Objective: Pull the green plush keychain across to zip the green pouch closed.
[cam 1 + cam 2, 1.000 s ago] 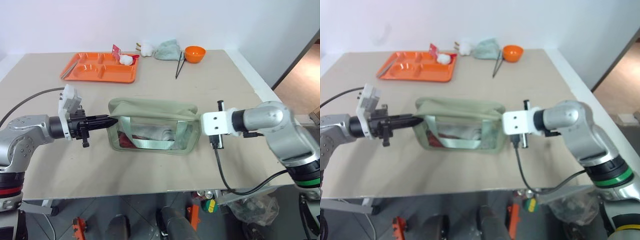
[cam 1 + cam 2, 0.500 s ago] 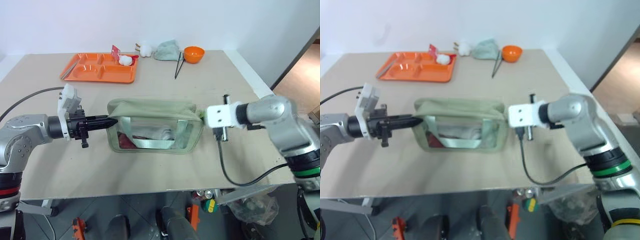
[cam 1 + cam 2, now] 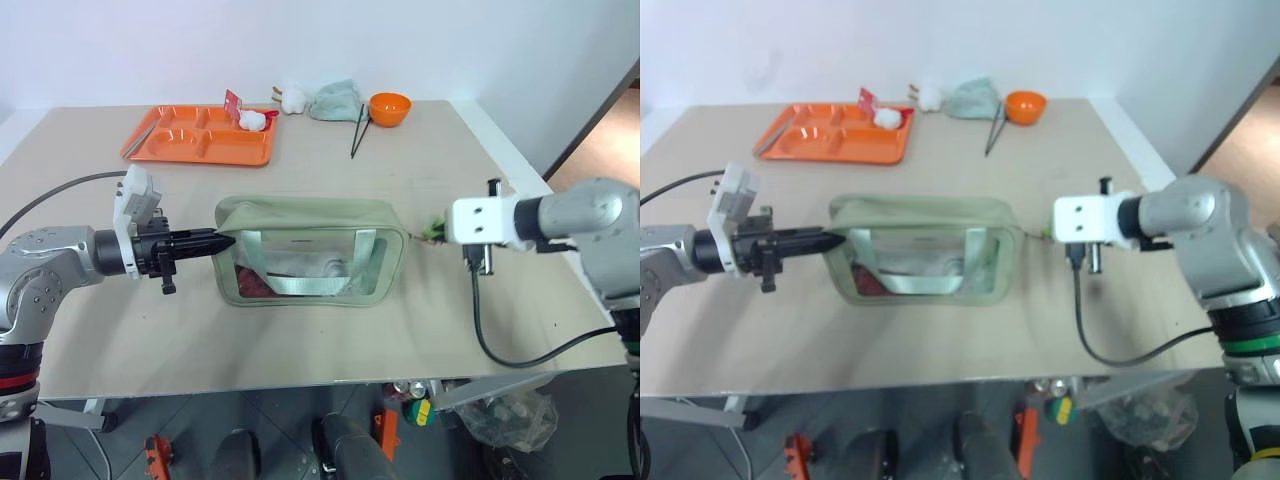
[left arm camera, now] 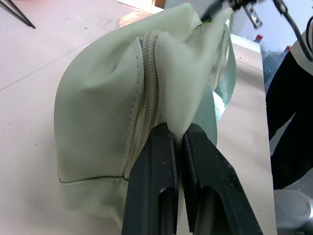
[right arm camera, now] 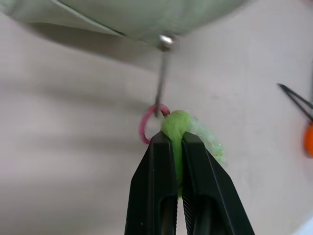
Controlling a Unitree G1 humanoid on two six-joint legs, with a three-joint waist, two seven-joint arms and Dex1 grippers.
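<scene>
The green pouch (image 3: 312,252) lies on the tan table (image 3: 300,330) and serves as the landmark here; what sits behind its clear window is hard to read, a reddish patch at the left end and something pale beside it, with the green webbing strap (image 3: 300,285) looped across the front; in the left wrist view the pouch's far end is in frame at the top right, and the zipper (image 4: 146,103) shows as a closed seam running up the fabric ridge. The right gripper's fingertips are hidden behind its white wrist block in the head views; the green plush keychain (image 5: 188,129) shows there merely as a small green speck just off the pouch's right end.

Well beyond the pouch sits an orange tray (image 3: 200,137) with a white ball (image 3: 251,120); also beyond it, farther right, a pale mint cloth (image 3: 335,100), an orange bowl (image 3: 390,107) and dark chopsticks (image 3: 357,130); nothing lies between these and the pouch; a black cable (image 3: 500,345) hangs from the right wrist, right of the pouch.

The left gripper (image 4: 178,142) is pinched tight on a fold of fabric at the pouch's left end, beside the zipper line; the right gripper (image 5: 177,142) is clamped on the keychain, its fingers nearly touching, the fuzz bulging out at one side; a pink ring (image 5: 146,125) and a thin metal pull link the keychain to the pouch's right end.
</scene>
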